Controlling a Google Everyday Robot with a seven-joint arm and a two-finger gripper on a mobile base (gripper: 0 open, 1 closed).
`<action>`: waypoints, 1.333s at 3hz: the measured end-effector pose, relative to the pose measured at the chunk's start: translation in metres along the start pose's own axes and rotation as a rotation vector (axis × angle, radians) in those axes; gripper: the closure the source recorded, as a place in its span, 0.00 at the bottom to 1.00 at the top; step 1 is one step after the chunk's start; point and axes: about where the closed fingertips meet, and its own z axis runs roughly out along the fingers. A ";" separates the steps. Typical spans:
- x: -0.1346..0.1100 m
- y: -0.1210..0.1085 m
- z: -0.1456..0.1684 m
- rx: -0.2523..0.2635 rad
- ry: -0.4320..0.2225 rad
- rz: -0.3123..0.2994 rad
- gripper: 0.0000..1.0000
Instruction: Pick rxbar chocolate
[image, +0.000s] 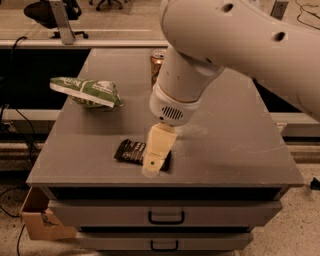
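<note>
The rxbar chocolate (130, 151), a flat dark bar with white lettering, lies near the front edge of the grey cabinet top (235, 150). My gripper (153, 167) points down over the bar's right end and covers that part of it. The big white arm (190, 80) reaches in from the upper right above it.
A green-and-white chip bag (89, 92) lies at the back left. An orange-gold can (156, 63) stands at the back, half hidden by the arm. The cabinet has drawers with handles (166, 217) in front. A cardboard box (36, 218) sits on the floor at the left.
</note>
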 end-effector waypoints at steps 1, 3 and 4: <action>-0.013 -0.003 0.011 0.018 -0.054 -0.014 0.00; -0.037 -0.012 0.032 0.021 -0.145 -0.026 0.00; -0.041 -0.012 0.044 0.013 -0.173 -0.035 0.00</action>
